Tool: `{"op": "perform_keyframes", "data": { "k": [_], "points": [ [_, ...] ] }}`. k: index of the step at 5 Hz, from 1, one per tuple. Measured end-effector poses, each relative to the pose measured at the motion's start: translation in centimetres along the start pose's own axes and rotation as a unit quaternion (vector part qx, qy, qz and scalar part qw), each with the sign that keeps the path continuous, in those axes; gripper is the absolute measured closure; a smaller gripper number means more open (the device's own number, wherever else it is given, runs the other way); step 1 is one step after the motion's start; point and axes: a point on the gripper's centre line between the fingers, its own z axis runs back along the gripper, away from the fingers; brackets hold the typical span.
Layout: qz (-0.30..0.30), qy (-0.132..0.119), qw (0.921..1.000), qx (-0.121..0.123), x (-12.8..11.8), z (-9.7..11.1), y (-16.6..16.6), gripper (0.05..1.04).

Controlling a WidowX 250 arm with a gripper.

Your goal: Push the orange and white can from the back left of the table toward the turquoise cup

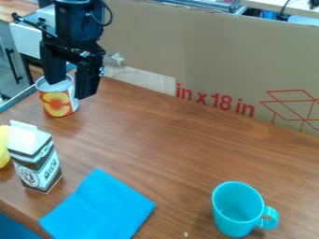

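Beyond the carton (36,161) and cloth (100,205), the gripper (72,90) hangs wide open near a can (57,103).

Clock from table (156,144) centre | open wood: centre to 3 | blocked: can (57,103) at 10, carton (36,163) at 9, mug (235,210) between 4 and 5 | cardboard wall (199,60): 11 to 2 | low cloth (100,207): 7, passable above
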Motion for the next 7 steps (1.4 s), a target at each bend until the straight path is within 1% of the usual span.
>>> {"op": "perform_keyframes", "data": {
  "k": [1,2,3,4,5,6,7],
  "points": [
    [-0.003,0.014,0.9999,-0.006,0.0,-0.8,-0.1,0.081],
    [-0.028,-0.013,0.9995,-0.010,0.0,-0.5,2.4,0.081],
    [-0.008,-0.029,0.9993,0.022,-0.1,0.9,5.6,0.081],
    [0.027,-0.019,0.9984,0.046,0.0,0.7,9.1,0.081],
    [0.052,0.005,0.9972,0.053,1.7,-0.7,13.2,0.081],
    [0.077,0.014,0.9958,0.047,2.9,-2.0,17.8,0.081],
    [0.097,0.018,0.9941,0.046,2.8,-2.3,20.1,0.081]
  ]
}}
